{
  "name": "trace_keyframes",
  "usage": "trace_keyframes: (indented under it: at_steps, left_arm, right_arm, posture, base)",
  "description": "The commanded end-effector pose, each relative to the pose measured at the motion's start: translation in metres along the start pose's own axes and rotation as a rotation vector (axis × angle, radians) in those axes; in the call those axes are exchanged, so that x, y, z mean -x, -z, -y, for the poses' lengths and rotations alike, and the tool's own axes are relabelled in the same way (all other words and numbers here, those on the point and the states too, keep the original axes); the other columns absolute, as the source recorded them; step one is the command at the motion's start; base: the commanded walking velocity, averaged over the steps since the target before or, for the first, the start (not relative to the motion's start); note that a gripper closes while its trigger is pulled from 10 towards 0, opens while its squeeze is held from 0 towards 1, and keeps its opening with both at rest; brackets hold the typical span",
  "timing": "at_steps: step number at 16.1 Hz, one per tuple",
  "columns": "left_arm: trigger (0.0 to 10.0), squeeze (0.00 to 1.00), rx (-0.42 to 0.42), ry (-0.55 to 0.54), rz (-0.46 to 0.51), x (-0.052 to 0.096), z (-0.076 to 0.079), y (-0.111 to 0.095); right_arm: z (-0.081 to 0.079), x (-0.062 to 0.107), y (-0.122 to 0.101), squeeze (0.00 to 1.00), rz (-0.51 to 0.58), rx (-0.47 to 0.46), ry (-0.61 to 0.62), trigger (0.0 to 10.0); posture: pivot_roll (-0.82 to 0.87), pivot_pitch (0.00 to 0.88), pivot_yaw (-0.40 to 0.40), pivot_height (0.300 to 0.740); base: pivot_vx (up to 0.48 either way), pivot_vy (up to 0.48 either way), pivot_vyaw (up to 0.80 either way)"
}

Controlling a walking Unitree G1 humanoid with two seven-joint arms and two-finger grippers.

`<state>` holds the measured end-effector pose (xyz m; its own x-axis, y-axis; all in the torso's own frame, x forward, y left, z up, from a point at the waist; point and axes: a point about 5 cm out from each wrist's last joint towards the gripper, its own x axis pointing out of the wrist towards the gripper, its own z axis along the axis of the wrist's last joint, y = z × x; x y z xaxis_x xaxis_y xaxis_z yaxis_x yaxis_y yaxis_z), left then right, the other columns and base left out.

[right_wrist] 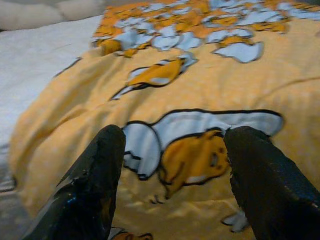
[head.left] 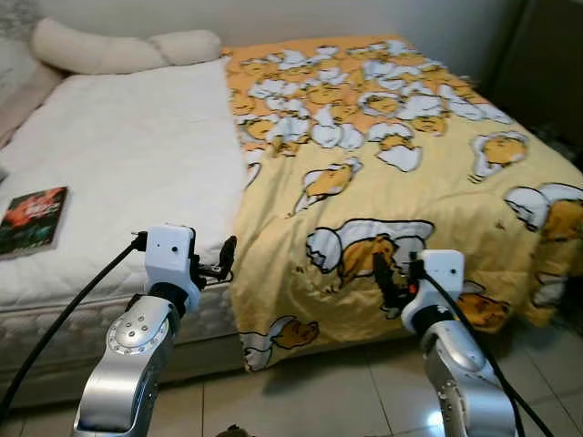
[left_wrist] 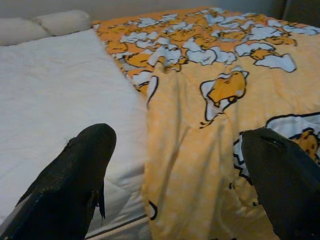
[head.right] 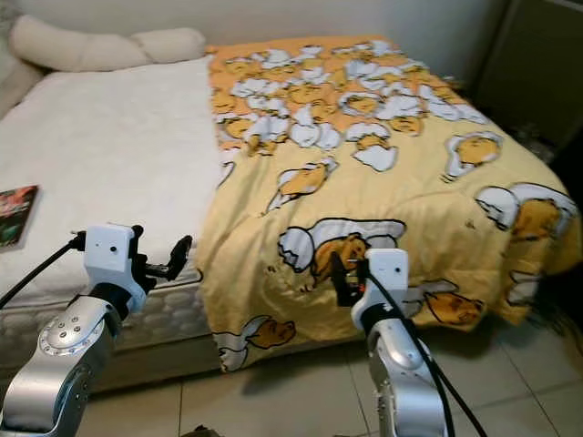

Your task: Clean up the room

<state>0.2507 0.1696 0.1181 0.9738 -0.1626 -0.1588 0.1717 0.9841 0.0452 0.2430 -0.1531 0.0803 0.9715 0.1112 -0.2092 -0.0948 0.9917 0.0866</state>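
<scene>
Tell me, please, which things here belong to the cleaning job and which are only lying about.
Belong to the job:
- yellow blanket, covering only the right part of the bed
- left hand, open, at the blanket's edge
- right hand, open, over the blanket

Only lying about:
- book on the white mattress
- pillows

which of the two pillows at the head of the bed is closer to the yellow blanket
The smaller cream pillow, lying nearly against the yellow blanket. The longer pillow sits farther toward the robot's left.
</scene>
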Motion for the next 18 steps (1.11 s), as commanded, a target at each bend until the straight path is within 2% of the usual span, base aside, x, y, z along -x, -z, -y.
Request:
trace_keyframes:
  at_steps: [1, 4, 9, 18]
  left_arm:
    - [10.0, 0.00, -0.008, -0.015, 0.008, -0.002, -0.004, -0.002]
    - [10.0, 0.00, -0.019, -0.022, 0.026, -0.003, -0.005, -0.004]
    - [10.0, 0.00, -0.005, -0.026, 0.040, -0.001, -0.007, -0.005]
    - [10.0, 0.00, -0.015, -0.043, 0.046, -0.002, -0.011, -0.004]
  right_arm:
    - [-0.002, -0.002, -0.005, 0.00, 0.022, -0.008, -0.019, 10.0]
    - [-0.009, -0.004, -0.004, 0.00, 0.014, 0.017, -0.077, 10.0]
    - [-0.016, -0.009, -0.002, 0.00, -0.001, 0.024, -0.150, 10.0]
    - [-0.022, -0.016, -0.003, 0.00, -0.002, 0.044, -0.212, 10.0]
  posture:
    - [-0.04, 0.000, 0.061, 0.740]
    - [-0.03, 0.000, 0.049, 0.740]
    - [-0.02, 0.000, 0.040, 0.740]
    - [0.00, 0.000, 0.020, 0.740]
  base:
    - [0.000, 0.000, 0.00]
    - [0.000, 0.000, 0.18]
    - [0.000, 0.000, 0.80]
    - [0.295, 0.000, 0.80]
